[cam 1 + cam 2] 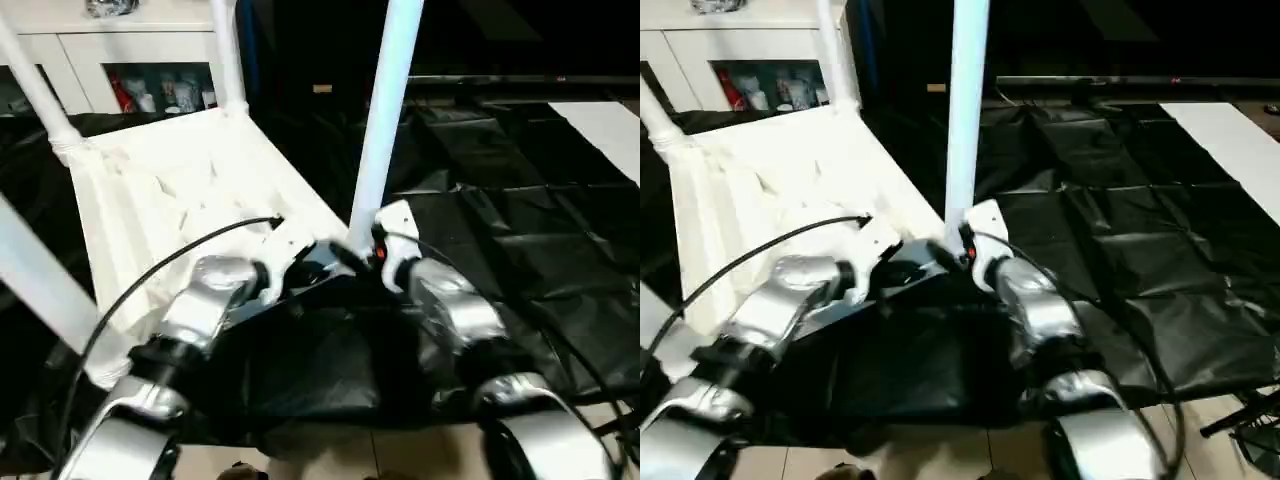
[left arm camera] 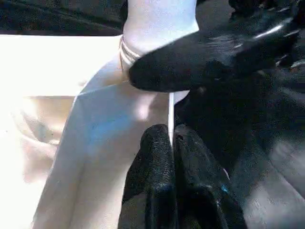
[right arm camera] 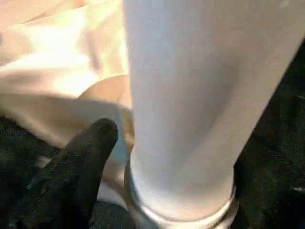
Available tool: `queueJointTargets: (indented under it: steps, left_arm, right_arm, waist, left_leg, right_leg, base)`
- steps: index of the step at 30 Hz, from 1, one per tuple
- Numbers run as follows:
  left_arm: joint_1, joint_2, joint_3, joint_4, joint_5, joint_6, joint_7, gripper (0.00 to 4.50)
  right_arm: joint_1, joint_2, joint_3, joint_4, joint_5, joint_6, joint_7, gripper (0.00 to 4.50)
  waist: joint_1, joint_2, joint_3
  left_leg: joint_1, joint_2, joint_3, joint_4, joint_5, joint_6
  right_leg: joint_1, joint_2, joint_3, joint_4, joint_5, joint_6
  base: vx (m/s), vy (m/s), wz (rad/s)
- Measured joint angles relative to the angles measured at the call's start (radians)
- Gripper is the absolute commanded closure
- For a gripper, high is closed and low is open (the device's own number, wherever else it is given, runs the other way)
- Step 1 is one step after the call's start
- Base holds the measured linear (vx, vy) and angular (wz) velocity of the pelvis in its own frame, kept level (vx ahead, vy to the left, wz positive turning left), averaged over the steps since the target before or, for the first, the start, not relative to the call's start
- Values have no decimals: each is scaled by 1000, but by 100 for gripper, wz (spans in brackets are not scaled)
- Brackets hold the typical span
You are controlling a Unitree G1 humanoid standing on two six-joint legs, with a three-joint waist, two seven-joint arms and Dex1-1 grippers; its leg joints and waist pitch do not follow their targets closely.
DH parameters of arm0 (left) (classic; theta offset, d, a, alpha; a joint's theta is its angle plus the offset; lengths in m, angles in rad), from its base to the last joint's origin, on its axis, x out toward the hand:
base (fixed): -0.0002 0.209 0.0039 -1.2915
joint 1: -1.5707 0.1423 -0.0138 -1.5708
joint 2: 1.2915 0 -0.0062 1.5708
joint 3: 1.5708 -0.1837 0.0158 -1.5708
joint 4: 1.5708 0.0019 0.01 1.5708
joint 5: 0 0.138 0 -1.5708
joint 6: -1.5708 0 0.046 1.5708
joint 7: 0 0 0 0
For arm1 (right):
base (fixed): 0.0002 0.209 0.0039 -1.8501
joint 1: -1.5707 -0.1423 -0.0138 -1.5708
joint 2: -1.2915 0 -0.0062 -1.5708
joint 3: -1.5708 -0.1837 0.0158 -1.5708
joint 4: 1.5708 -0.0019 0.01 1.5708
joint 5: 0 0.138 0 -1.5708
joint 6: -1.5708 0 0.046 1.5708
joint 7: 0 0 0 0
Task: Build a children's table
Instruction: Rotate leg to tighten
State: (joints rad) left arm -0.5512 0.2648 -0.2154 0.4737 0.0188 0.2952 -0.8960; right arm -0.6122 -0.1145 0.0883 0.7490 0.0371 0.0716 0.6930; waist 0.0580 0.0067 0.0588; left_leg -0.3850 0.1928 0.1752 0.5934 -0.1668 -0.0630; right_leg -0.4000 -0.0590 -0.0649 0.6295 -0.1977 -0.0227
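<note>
No readable writing anywhere I look.

Nothing on my tabletop (image 1: 180,190), its legs (image 1: 385,110) or the black sheeting (image 1: 1120,230) under them carries a letter, number, brand or sign that I can make out. The coloured items behind the glass doors of the cabinet (image 1: 130,45) are too small and blurred for me to read any label on them.

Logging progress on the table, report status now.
Left gripper shut on the tabletop edge. Right gripper at the near leg base, leg upright in its socket. Nothing in the way.
</note>
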Motion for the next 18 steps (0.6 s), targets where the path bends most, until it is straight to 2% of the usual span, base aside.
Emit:
queueJointTargets:
  steps: [4, 8, 11, 12, 15, 18]
  left_arm:
    - [32, 60, -4, -29, -27, -31, -113, 450]
    - [50, 112, -31, -66, -46, -49, -225, 450]
    - [60, 140, -35, -79, -61, -62, -276, 450]
    - [66, 146, -36, -86, -64, -63, -288, 450]
    - [73, 154, -38, -94, -65, -65, -315, 450]
    - [77, 159, -41, -98, -66, -65, -327, 450]
  right_arm:
    - [27, -56, 33, -52, 13, 4, 178, 67]
    - [35, -105, 76, -111, 39, 6, 331, 67]
    - [48, -129, 95, -145, 53, 7, 408, 67]
    - [50, -134, 97, -153, 55, 13, 429, 91]
    - [52, -142, 98, -157, 59, 28, 463, 103]
    - [52, -150, 104, -158, 67, 36, 483, 140]
  waist:
    - [5, 0, 0]
    - [27, -1, 1]
    - [34, -1, 1]
    - [35, -1, 1]
    - [36, -2, 1]
    - [36, -2, 1]
  left_leg:
    - [0, 0, 0, 0, 0, 0]
    - [-1, 0, 0, 0, 0, 0]
    - [-2, 0, 0, 1, 0, 0]
    - [-2, 0, 0, 1, 1, 1]
    - [-2, 0, 0, 1, 1, 1]
    - [-2, 0, 0, 1, 1, 1]
  right_leg:
    - [0, 0, 0, 1, 0, 0]
    - [0, 0, 0, 1, 0, 0]
    - [0, 0, 0, 0, 0, 0]
    - [0, 0, 0, 0, 0, 0]
    - [0, 0, 0, 0, 0, 0]
    - [0, 0, -1, 0, 0, 0]
  base:
    - [0, 0, 0]
    - [0, 0, 0]
    - [0, 0, 0]
    - [0, 0, 0]
    - [0, 0, 0]
    - [0, 0, 0]
